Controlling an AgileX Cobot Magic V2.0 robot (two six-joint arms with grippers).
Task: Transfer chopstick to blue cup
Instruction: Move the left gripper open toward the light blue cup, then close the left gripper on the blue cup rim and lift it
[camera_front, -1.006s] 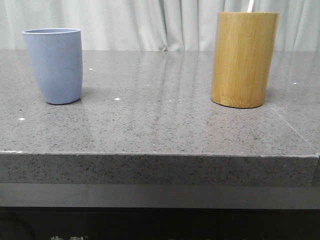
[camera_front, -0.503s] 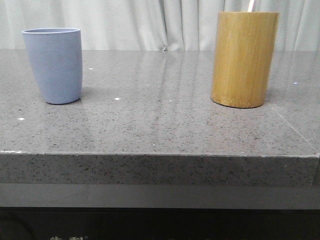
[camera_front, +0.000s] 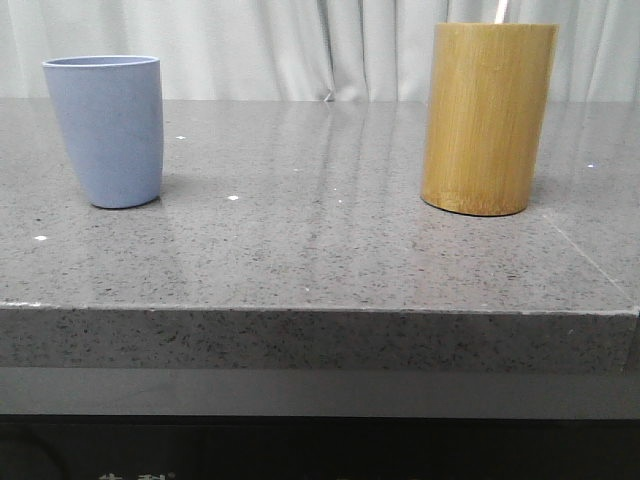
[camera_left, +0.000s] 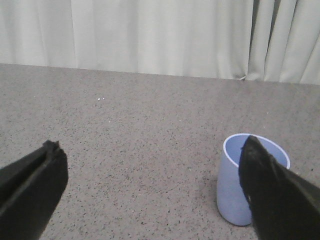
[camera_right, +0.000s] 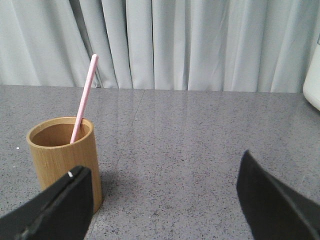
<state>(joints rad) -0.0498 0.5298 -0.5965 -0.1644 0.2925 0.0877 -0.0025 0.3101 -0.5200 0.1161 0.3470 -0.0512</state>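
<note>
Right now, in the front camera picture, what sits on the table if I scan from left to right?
blue cup → bare stretch of the grey table → bamboo cylinder, with the tip of the pink chopstick poking above its rim.

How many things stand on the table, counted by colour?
Blue: 1, the blue cup.
Tan: 1, the bamboo cylinder.
Pink: 1, the chopstick, standing inside the bamboo cylinder.
Total: 3.

Bare table (camera_front: 320, 250) between blue cup (camera_front: 105, 130) and bamboo cup (camera_front: 487, 118) — nothing blocking.
</note>
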